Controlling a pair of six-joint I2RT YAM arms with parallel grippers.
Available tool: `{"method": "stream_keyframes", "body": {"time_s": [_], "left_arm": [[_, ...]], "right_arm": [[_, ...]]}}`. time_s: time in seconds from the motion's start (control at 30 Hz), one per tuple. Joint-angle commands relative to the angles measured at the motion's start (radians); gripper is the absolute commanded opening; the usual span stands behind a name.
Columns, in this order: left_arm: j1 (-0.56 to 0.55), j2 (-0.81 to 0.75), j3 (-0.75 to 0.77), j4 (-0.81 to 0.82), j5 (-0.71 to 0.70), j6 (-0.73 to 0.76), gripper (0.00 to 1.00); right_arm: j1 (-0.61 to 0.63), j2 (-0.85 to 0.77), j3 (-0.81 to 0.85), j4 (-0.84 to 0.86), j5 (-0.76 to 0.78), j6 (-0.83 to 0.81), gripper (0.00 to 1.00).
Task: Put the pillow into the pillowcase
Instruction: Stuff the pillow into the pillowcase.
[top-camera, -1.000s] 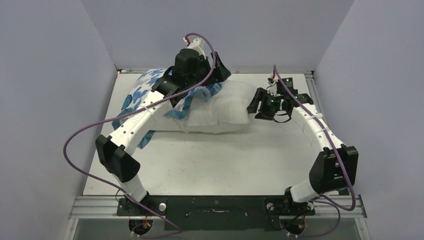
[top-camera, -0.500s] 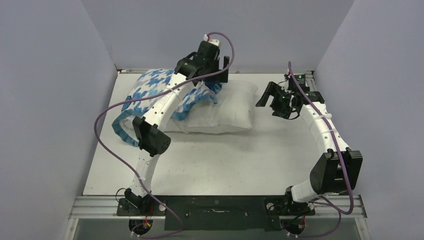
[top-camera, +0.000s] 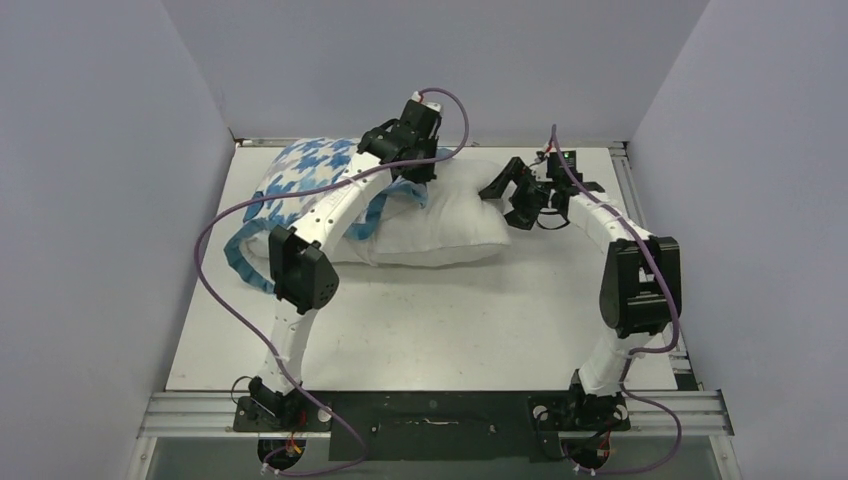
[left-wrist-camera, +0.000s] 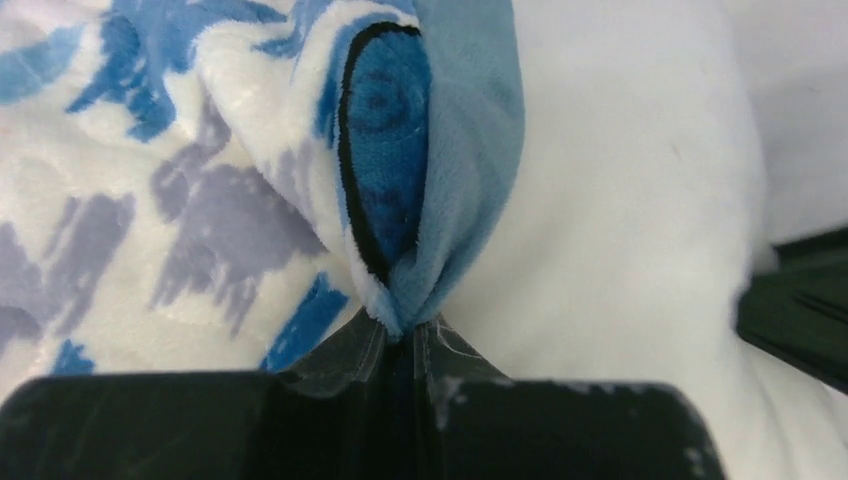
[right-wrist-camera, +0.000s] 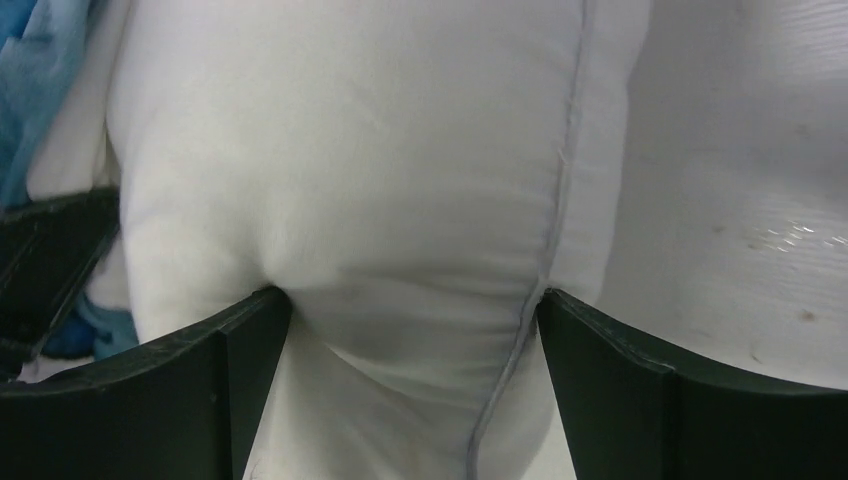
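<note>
Blue pillowcase (left-wrist-camera: 440, 200) hem sits thinly pinched in the left gripper (left-wrist-camera: 400, 340) and may slip free under pull; the right gripper (right-wrist-camera: 410, 310), spread astride the pillow (right-wrist-camera: 380, 150), may close on too little.

The left hand (left-wrist-camera: 401, 345), spread wide half a second ago, has snapped shut on the blue edge of the pillowcase (left-wrist-camera: 200, 200). The right hand (right-wrist-camera: 415, 320), then lifted clear beside the pillow (right-wrist-camera: 380, 180), has swung in, jaws wide astride its end
</note>
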Motion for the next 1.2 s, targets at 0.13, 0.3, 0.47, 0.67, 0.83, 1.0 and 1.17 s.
{"method": "stream_keyframes", "body": {"time_s": [0.13,0.3,0.47,0.67,0.83,1.0,1.17], "left_arm": [[-0.037,-0.299,-0.324,0.411,0.534,-0.242,0.00],[-0.140,-0.277,-0.257,0.578,0.729,-0.384,0.00],[-0.203,-0.241,-0.229,1.033,0.845,-0.706,0.00],[-0.241,-0.101,0.024,0.976,0.893,-0.819,0.00],[-0.227,-0.185,-0.073,0.749,0.778,-0.651,0.00],[-0.179,-0.312,-0.241,0.644,0.669,-0.582,0.00],[-0.179,-0.398,-0.279,0.560,0.517,-0.458,0.00]], "right_arm": [[0.173,0.103,-0.139,0.661,-0.206,0.358,0.55],[0.186,0.042,-0.314,1.042,-0.210,0.587,0.06],[0.200,-0.002,-0.370,1.142,-0.205,0.610,0.05],[0.202,-0.017,-0.388,1.349,-0.199,0.685,0.05],[0.175,-0.070,-0.353,1.260,-0.215,0.616,0.05],[0.133,-0.121,-0.345,1.111,-0.232,0.542,0.05],[0.122,-0.150,-0.246,0.799,-0.234,0.341,0.05]]}}
